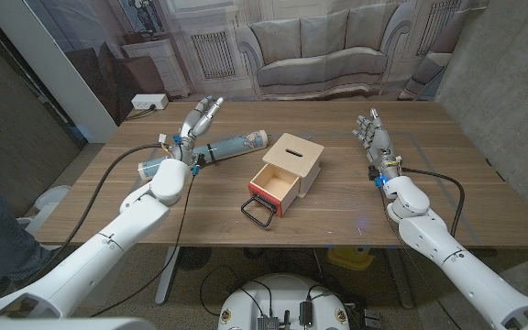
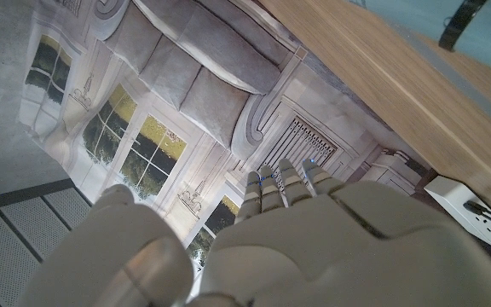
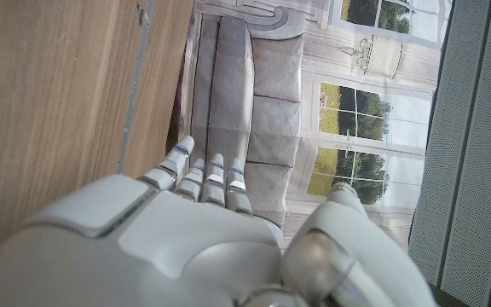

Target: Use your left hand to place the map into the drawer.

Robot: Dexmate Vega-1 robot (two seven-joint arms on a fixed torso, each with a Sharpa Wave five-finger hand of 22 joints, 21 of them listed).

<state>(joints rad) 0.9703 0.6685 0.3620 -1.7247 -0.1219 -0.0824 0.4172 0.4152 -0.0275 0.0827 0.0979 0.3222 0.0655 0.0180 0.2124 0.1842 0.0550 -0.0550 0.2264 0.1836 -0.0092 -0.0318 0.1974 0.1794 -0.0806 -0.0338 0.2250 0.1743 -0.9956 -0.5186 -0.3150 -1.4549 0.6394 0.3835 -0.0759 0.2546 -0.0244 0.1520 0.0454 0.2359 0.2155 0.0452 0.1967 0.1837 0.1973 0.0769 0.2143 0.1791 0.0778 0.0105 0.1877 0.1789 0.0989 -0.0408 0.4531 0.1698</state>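
Desk (image 1: 337, 225) of brown wood carries a small wooden box (image 1: 293, 161) near its middle, with a slot in its top and its drawer (image 1: 274, 189) pulled out toward the robot. The drawer has a red front edge and a black wire handle (image 1: 256, 212) lying on the wood just before it.

The map (image 1: 211, 150), a rolled tube with a pale end cap, lies on the desk to the left of the box, its long axis running from the near left up toward the box; its far end stops just short of the box.

The left hand (image 1: 200, 117) is raised over the far side of the map, fingers stretched out and apart, holding nothing. It does not touch the roll. In the left wrist view the palm side of that hand (image 2: 314, 247) points its fingertips (image 2: 273, 175) past the desk edge at a printed backdrop of a sofa and windows, and a white power strip (image 2: 471, 209) shows on the desk's far edge.

The right hand (image 1: 372, 133) stands well to the right of the box, fingers extended and loosely apart, empty. The right wrist view shows its palm side beside the desk surface (image 3: 49, 102).

A black cable (image 1: 117, 170) crosses the desk by the left arm.
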